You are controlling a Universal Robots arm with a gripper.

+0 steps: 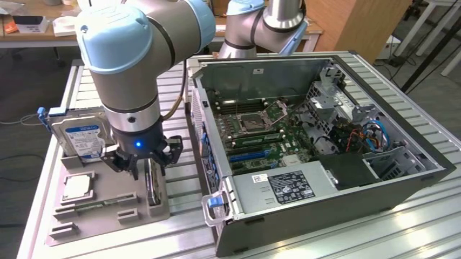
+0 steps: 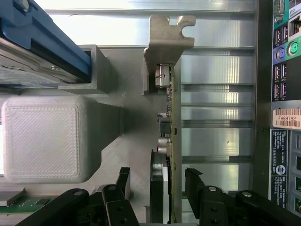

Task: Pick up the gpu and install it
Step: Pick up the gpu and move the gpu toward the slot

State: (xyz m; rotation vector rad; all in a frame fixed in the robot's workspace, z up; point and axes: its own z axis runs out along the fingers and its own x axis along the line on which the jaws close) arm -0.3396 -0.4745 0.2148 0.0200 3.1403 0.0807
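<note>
The gpu (image 1: 153, 185) stands on edge in a slot at the exterior view's right side of the grey holder tray (image 1: 108, 218). It is a thin dark card with a metal edge. My gripper (image 1: 142, 168) hangs straight down over it. The wrist view shows the gpu (image 2: 171, 117) edge-on, with its metal bracket (image 2: 167, 40) at the far end. My gripper (image 2: 157, 181) is open and straddles the card, with one black finger (image 2: 123, 181) on each side. A gap shows on one side, while the other finger sits very close to the card.
The open computer case (image 1: 317, 140) lies just to the exterior view's right of the tray, its rear panel (image 2: 284, 117) near the card. The tray also holds a hard drive (image 1: 81, 137) with a blue-white label, a processor (image 1: 77, 186) and a memory stick (image 1: 97, 205).
</note>
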